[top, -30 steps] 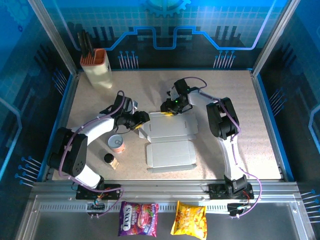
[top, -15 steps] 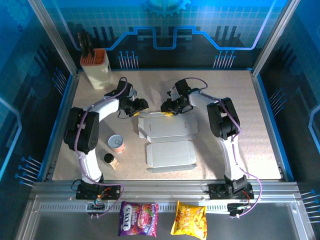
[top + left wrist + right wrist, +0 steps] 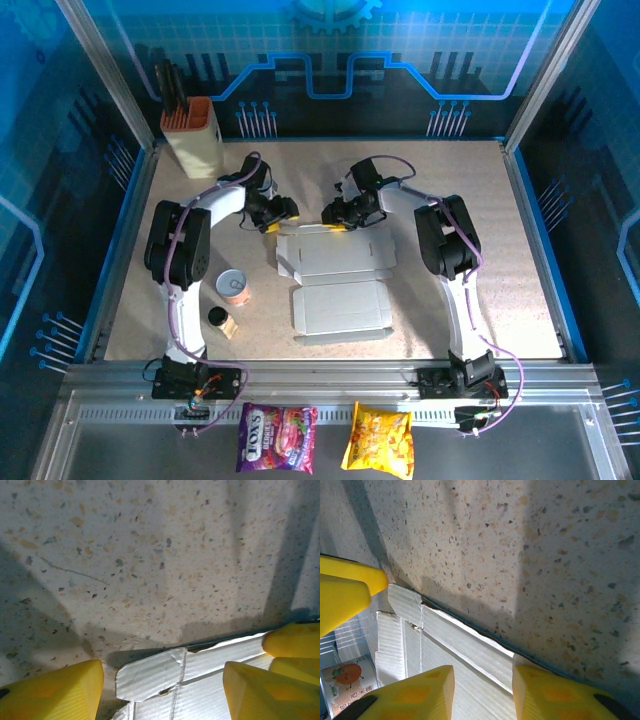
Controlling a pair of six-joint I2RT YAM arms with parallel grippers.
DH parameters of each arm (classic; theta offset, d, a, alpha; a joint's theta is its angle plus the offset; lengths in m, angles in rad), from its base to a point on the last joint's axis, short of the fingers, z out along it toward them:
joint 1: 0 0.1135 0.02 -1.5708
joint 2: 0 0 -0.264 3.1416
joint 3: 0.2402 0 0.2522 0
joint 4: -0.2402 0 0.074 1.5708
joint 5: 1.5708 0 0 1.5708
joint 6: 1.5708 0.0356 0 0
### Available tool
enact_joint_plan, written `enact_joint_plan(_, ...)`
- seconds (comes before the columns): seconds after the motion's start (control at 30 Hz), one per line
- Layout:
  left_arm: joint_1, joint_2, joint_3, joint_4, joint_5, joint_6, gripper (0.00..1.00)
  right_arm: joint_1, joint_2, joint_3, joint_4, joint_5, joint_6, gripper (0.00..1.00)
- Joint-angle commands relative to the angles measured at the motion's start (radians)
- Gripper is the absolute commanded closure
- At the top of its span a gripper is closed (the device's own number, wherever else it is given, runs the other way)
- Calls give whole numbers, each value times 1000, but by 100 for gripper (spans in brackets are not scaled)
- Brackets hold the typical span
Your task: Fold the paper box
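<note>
Left pincer (image 3: 162, 677) open over far-left flap of paper box (image 3: 338, 258); right pincer (image 3: 483, 680) part-open astride its far edge (likely thin, floppy: pinch near creases).

The paper box (image 3: 338, 282) lies flat and unfolded on the speckled table (image 3: 480, 220), its flaps spread out. The right gripper (image 3: 336, 217) is at the box's far edge, over its middle. The left gripper (image 3: 282, 212) hangs just beyond the box's far left corner. Just left of the box stands a small can (image 3: 234, 287), with a dark little bottle (image 3: 217, 317) on its near side. Well beyond the box's far left corner stands a cream holder (image 3: 195, 138) with an orange top. On the near side of the box, off the table, lie a purple snack bag (image 3: 277, 437) and a yellow snack bag (image 3: 379, 437).
</note>
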Motion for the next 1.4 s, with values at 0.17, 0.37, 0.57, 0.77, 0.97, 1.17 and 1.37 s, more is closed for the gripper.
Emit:
enact_joint_plan(0.17,9,17,17,-9,84,2,46,-2,41,-49,-44,44,3,63)
enact_joint_plan(0.37,9,-28,0,11,93,-11,55,0,41,-42,-45,43,4,63)
enact_joint_plan(0.57,8,-61,-1,25,118,-32,59,0,38,-41,-48,42,2,63)
enact_joint_plan(0.77,-9,-50,23,29,146,-52,57,1,39,-39,-50,42,-1,63)
enact_joint_plan(0.97,-41,-17,49,29,154,-61,57,-3,38,-42,-51,42,-2,63)
enact_joint_plan(1.17,-67,19,76,42,158,-76,57,-2,36,-40,-56,43,-5,63)
enact_joint_plan(1.37,-83,68,83,53,167,-80,57,-4,39,-44,-56,45,-6,65)
